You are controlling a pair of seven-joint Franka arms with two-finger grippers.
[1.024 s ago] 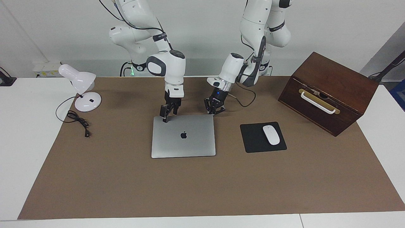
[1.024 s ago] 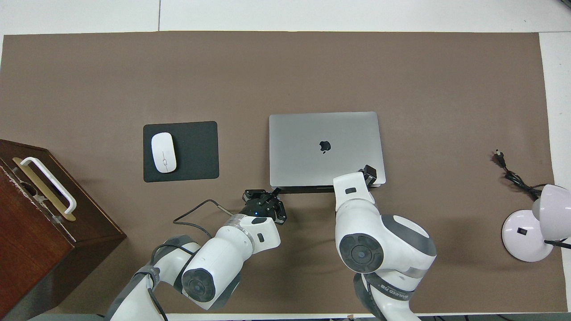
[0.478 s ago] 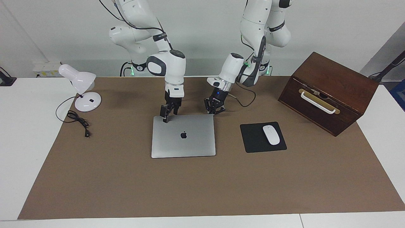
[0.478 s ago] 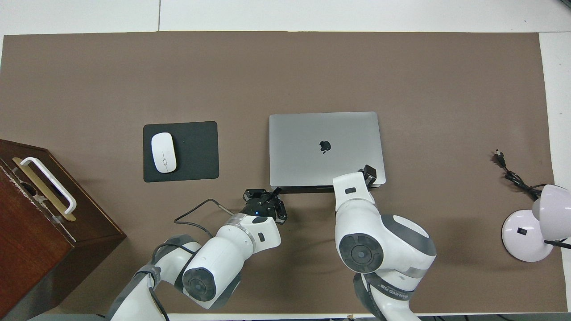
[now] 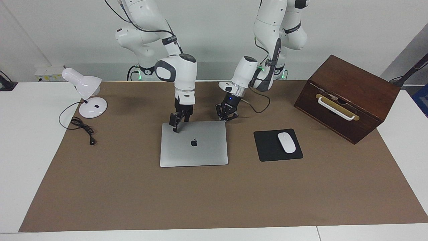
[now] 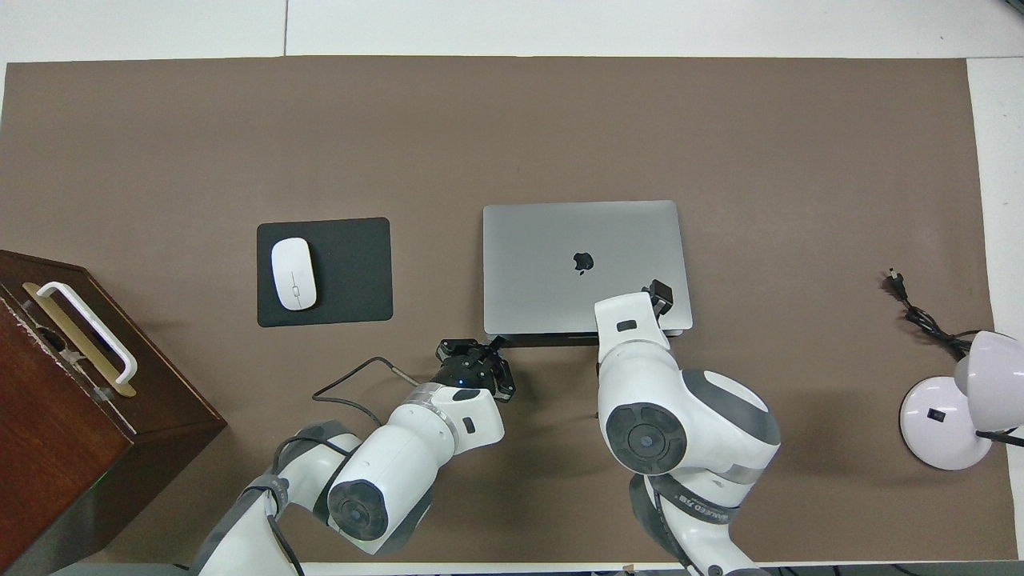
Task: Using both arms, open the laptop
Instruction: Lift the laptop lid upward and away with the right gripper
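My left gripper [image 5: 224, 117], fingers pressed together, sits at the closed laptop [image 5: 194, 144]'s corner nearest the robots. My right gripper [image 5: 175, 129] is over its other near corner; its fingers' spread I cannot tell.

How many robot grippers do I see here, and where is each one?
2. The left gripper is at the laptop corner toward the mouse pad. The right gripper is over the corner toward the lamp. None seems hidden.

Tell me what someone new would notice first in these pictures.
A closed silver laptop lies mid-table, lid logo up. Both tools are down at its edge nearest the robots: the right tool on one lid corner, the left tool, shut, at the other. A big wooden box sits at the left arm's end, a white lamp at the right arm's.
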